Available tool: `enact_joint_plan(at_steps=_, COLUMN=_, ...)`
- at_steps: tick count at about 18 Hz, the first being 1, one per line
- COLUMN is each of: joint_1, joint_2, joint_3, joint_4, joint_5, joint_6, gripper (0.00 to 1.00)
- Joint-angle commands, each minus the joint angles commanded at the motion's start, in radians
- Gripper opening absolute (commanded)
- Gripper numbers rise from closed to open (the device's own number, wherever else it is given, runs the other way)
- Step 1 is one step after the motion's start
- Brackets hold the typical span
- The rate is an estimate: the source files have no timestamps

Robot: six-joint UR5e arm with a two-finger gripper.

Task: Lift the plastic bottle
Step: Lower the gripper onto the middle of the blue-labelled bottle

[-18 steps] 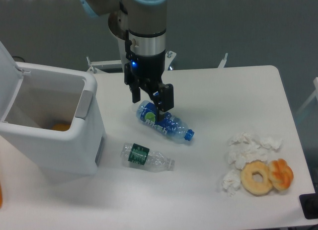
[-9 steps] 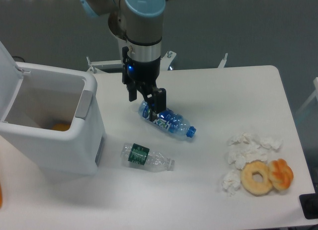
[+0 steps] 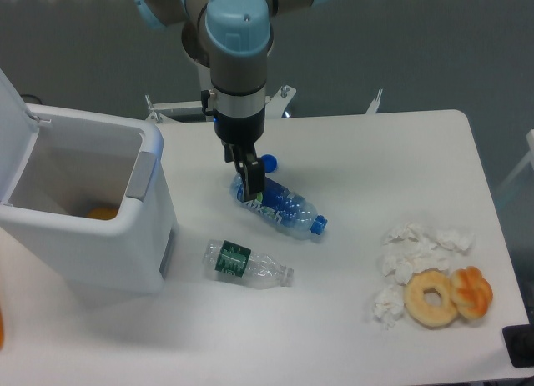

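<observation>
The plastic bottle (image 3: 282,209) lies on its side on the white table (image 3: 375,161). It is clear, with a blue label and a blue cap (image 3: 318,226) pointing down-right. My gripper (image 3: 243,171) hangs over the bottle's base end, turned so its dark fingers nearly line up with the camera. One finger (image 3: 253,182) overlaps the bottle's base. The jaws look open, and the bottle rests on the table. A small blue round spot (image 3: 269,162) shows just right of the gripper.
A second clear bottle with a dark green band (image 3: 247,265) lies below. An open white bin (image 3: 92,211) stands at the left. Crumpled tissues (image 3: 409,257) and two doughnuts (image 3: 446,296) sit at the lower right.
The gripper has turned about its vertical axis, so the fingers went from spread side by side to nearly in line. The bottle has shifted slightly.
</observation>
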Motion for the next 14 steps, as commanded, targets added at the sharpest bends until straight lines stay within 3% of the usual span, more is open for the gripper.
enact_joint_plan(at_steps=3, joint_1=-0.015, joint_2=-0.006, joint_3=0.003, joint_4=-0.026, joint_5=0.075, joint_6=0.049, gripper=1.0)
enact_joint_plan(at_steps=8, joint_1=-0.017, joint_2=-0.028, joint_3=0.012, joint_4=-0.026, joint_5=0.083, joint_6=0.143, gripper=1.0)
enact_joint_plan(at_steps=14, joint_1=-0.04, joint_2=-0.121, joint_3=0.038, joint_4=-0.026, joint_5=0.135, joint_6=0.195, gripper=1.0)
